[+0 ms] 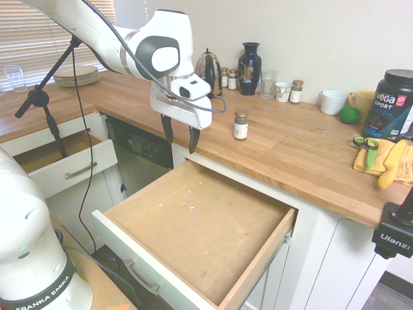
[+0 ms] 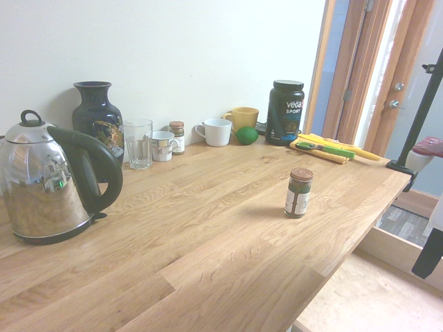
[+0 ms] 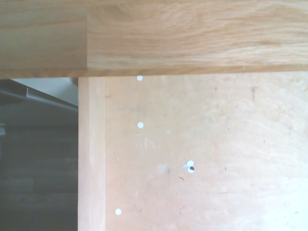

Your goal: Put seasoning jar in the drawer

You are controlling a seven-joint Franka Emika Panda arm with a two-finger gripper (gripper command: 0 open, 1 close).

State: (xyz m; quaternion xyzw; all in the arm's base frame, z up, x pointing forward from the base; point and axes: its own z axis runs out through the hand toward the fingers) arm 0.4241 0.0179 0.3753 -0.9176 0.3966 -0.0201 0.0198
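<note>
The seasoning jar (image 1: 241,124) (image 2: 299,192), small with a dark lid and a pale label, stands upright on the wooden counter near its front edge. The wide drawer (image 1: 253,268) below it is pulled out and its light wood bottom (image 3: 216,159) is bare. My gripper (image 1: 181,135) hangs open and empty over the drawer's back left corner, to the left of the jar and apart from it. One dark finger (image 2: 430,252) shows at the right edge of the second exterior view.
Along the wall stand a kettle (image 2: 48,183), a dark vase (image 1: 249,59), a drinking glass (image 2: 138,143), small jars, mugs, a lime (image 1: 349,114) and a black tub (image 1: 392,103). Yellow cloth with tools lies at right (image 1: 381,158). A smaller drawer (image 1: 64,165) is open at left.
</note>
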